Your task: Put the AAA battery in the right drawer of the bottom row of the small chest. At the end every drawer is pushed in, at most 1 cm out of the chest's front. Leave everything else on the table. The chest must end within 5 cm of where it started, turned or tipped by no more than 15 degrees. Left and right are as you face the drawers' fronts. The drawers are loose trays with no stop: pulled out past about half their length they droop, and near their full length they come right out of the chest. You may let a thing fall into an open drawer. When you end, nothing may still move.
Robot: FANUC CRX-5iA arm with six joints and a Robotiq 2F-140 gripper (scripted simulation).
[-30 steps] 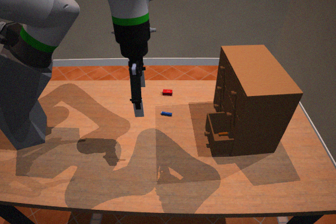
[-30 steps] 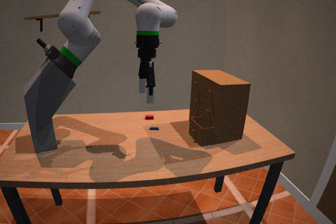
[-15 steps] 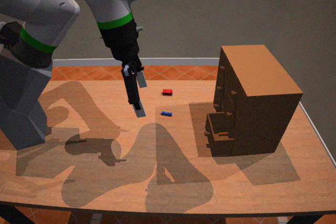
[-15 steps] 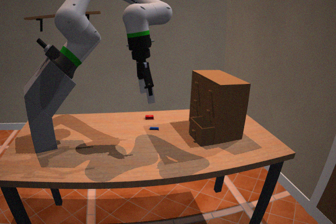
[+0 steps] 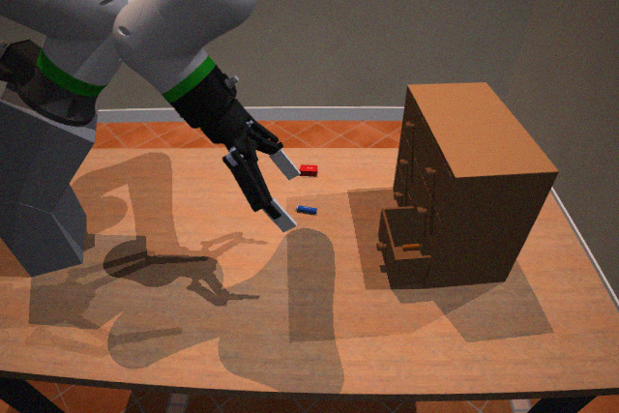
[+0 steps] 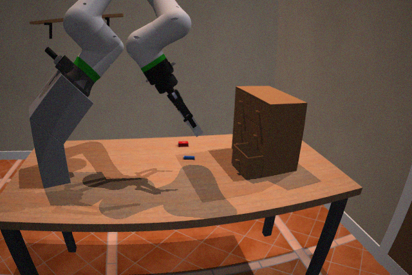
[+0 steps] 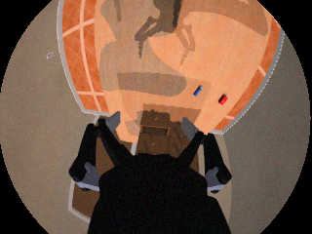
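The small chest (image 5: 475,228) (image 6: 282,132) stands upright, its drawer fronts towards the robot. Its bottom right drawer (image 5: 409,274) (image 7: 155,131) is pulled partway out and looks level; the other drawers look pushed in. A short thin orange cylinder (image 5: 411,247) lies inside the open drawer and looks like the AAA battery, though it is too small to be certain. It is hidden in the exterior view. My gripper (image 5: 295,200) (image 6: 198,132) (image 7: 151,119) is open and empty, high above the table in front of the chest, tilted towards it.
A thicker blue cylinder (image 5: 306,209) (image 6: 188,158) (image 7: 197,91), also battery-like, lies on the table (image 5: 199,348) (image 6: 132,212) in front of the chest. A red block (image 5: 309,169) (image 6: 183,143) (image 7: 222,99) lies farther back, to the left as one faces the drawers.
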